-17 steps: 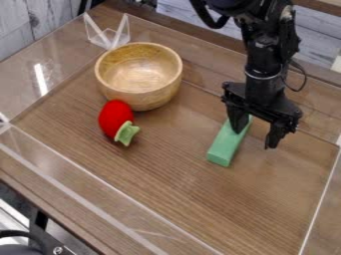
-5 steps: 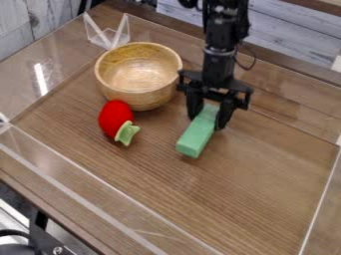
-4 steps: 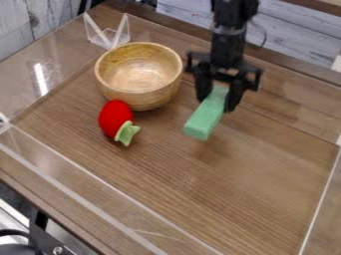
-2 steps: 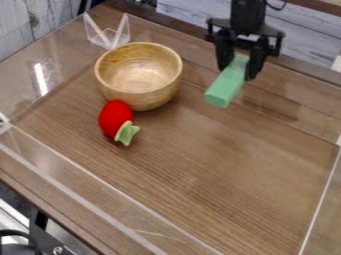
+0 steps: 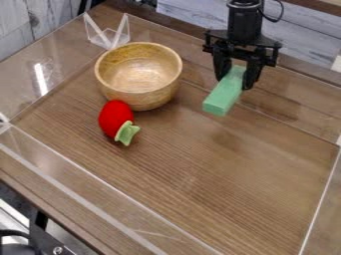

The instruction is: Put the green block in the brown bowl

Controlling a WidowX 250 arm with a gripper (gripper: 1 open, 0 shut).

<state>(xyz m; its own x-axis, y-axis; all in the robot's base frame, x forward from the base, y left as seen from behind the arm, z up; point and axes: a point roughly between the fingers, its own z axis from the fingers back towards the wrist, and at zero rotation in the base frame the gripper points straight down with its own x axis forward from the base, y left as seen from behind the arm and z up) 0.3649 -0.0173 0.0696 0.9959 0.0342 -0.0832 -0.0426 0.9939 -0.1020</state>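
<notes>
Jaws clamped on upper end of green block; gripper points down, block hangs tilted, lifted off tabletop, toward far right side. Near to far: red strawberry toy with green leaf end lies left of centre on wood-grain surface; brown bowl just behind it, empty, toward far left. Clear folded plastic piece near far left corner.

Wooden table, brown bowl and red strawberry toy resting on it
</notes>
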